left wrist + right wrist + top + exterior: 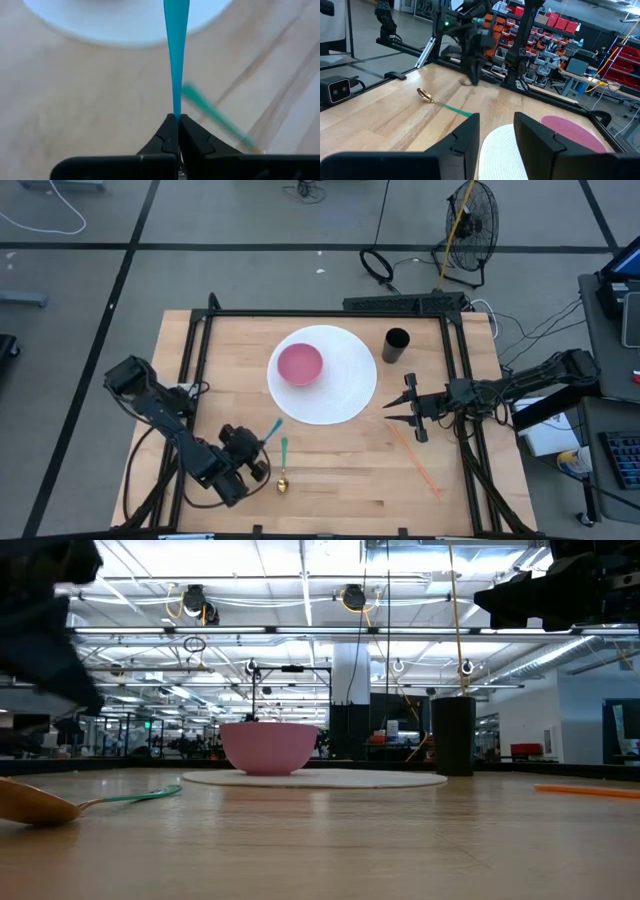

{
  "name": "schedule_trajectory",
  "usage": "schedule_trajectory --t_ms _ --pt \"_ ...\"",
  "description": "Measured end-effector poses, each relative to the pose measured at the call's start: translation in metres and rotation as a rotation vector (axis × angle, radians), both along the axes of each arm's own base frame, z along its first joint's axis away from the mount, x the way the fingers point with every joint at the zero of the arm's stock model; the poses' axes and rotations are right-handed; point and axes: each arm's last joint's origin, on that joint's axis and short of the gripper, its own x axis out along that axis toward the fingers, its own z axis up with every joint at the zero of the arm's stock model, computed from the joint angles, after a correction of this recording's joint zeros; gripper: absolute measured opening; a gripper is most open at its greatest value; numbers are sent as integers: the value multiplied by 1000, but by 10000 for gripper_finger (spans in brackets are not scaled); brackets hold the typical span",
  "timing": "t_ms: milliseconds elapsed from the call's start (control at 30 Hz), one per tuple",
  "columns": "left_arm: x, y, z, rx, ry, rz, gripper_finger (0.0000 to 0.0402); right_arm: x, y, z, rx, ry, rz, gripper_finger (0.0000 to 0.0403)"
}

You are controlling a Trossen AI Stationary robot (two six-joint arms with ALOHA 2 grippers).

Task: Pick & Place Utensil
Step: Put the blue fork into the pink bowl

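Note:
My left gripper (261, 443) hovers near the table's near-left part, shut on a thin blue utensil (272, 428) that points toward the white plate (345, 395). A pink bowl (299, 364) sits on the plate. A spoon with a gold bowl and green handle (283, 463) lies flat on the wood just right of the left gripper; the low view shows the spoon (60, 804) too. My right gripper (400, 402) waits open, right of the plate, above the table. My left gripper (176, 120) pinches the blue utensil by its narrow end (176, 111) between the two fingertips. The utensil runs straight on from the fingers, along them, widening toward the plate. No blue utensil shows on the table top in the low view, so it appears lifted clear.
A black cup (396, 345) stands beyond the plate's right edge. A thin orange stick (415, 460) lies on the wood near the right gripper. A black frame rail (330, 314) borders the table. Bare wood lies along the near edge (350, 500).

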Motion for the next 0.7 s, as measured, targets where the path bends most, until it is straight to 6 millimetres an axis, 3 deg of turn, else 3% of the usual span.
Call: schedule_trajectory --t_ms 367,700 --pt "11 28 37 338 -283 39 2 0 0 0 0 0 0 116" --pt "51 70 41 460 -201 122 3 0 0 0 -1 0 0 116"
